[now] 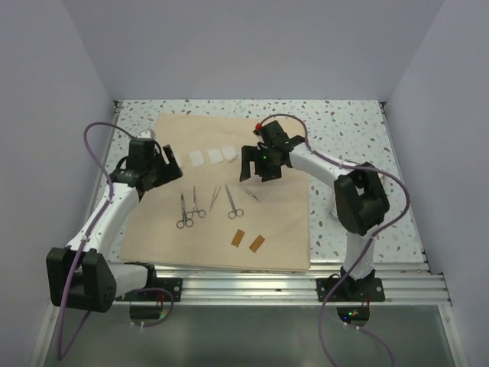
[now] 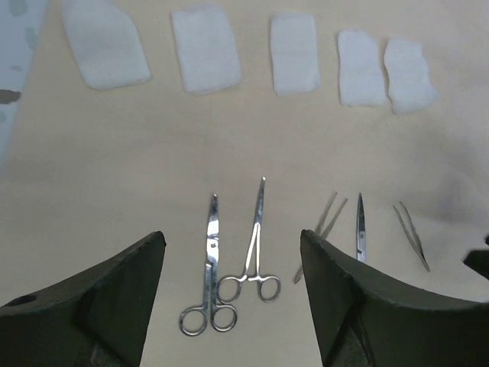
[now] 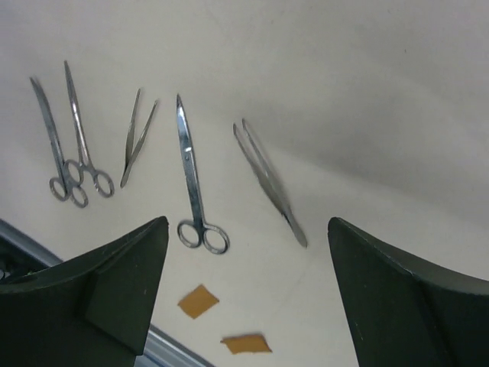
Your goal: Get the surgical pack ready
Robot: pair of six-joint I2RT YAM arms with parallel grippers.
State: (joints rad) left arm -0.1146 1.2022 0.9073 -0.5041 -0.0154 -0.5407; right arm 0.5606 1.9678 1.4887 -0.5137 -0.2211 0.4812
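**Pack sheet flat on worktop; both claws wide and empty**

The surgical pack (image 1: 286, 222), a large tan-beige fabric sheet, soft and matte, lay spread flat over the middle of the speckled, terrazzo-like worktop (image 1: 344, 122). Its near edge ran close to the ribbed metal rail at the arms' bases.

Five white gauze pads (image 2: 205, 50), fuzzy and roughly rectangular with ragged edges, sat in a row across the far part of the sheet, the two rightmost touching or almost so.

Nearer was a row of bright steel instruments, all lying flat with tips pointing away from the bases:
- ring-handled scissors (image 2: 205, 283)
- slim ring-handled forceps (image 2: 252, 252), its ring touching or overlapping a scissor ring
- thin tweezers (image 2: 325, 229), prongs slightly spread
- a second pair of scissors (image 3: 191, 180)
- longer tweezers (image 3: 267, 180), angled

Two small orange-brown rectangular patches (image 1: 238, 238) lay flat near the sheet's near edge, side by side and not touching.

The left claw (image 1: 170, 164) hovered over the left part of the sheet. Its dark, blunt fingers were spread wide with nothing between them.

The right claw (image 1: 261, 172) hung above the far right of the instrument row, also wide apart and empty.
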